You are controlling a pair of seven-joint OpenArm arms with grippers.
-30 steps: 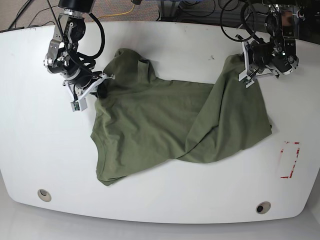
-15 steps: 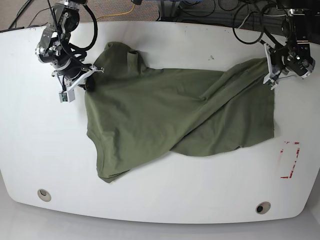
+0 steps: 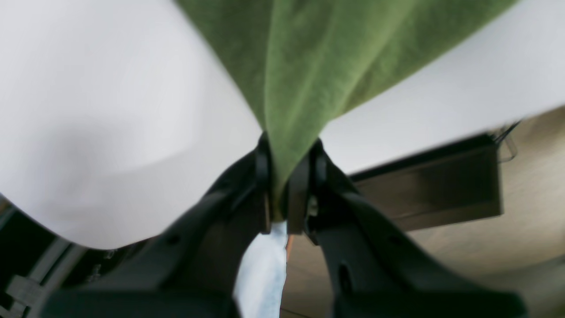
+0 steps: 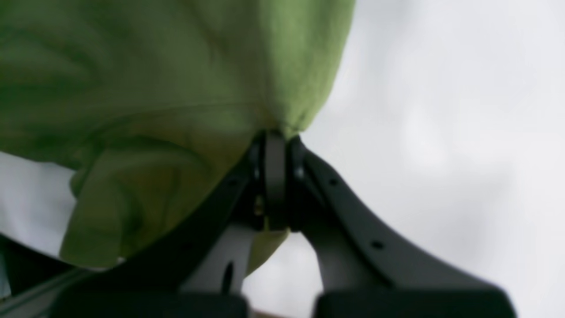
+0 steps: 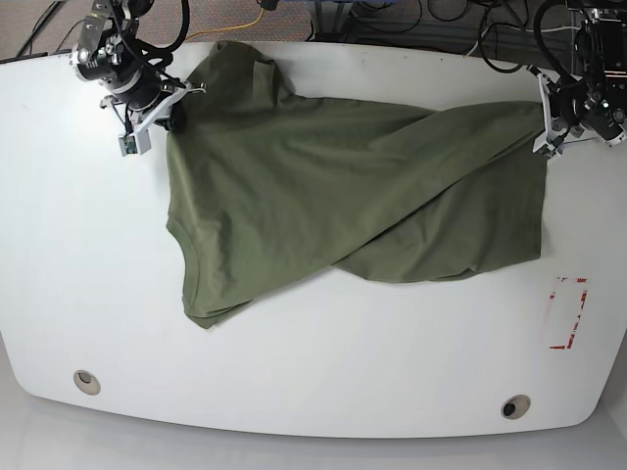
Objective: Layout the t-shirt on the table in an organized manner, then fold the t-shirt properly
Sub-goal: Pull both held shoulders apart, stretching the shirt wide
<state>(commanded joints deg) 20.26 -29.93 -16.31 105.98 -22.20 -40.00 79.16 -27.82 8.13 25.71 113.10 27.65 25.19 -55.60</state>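
A: Starting at the left of the base view, what does the right gripper (image 5: 168, 110) have?

B: Its jaws are pinched on a far-left edge of the t-shirt (image 5: 323, 186); the wrist view shows green cloth bunched right at the tips.

A: And the shirt itself?

B: Spread across the far half of the table (image 5: 294, 372), but a diagonal fold crosses the middle and the near-left part hangs in an uneven flap. I'd say layout is only partly done and no folding has begun.

A: The right side?

B: The left gripper (image 5: 549, 132) is clamped on the far-right corner, cloth drawn taut between its jaws. A red tape rectangle (image 5: 566, 313) lies uncovered near it.
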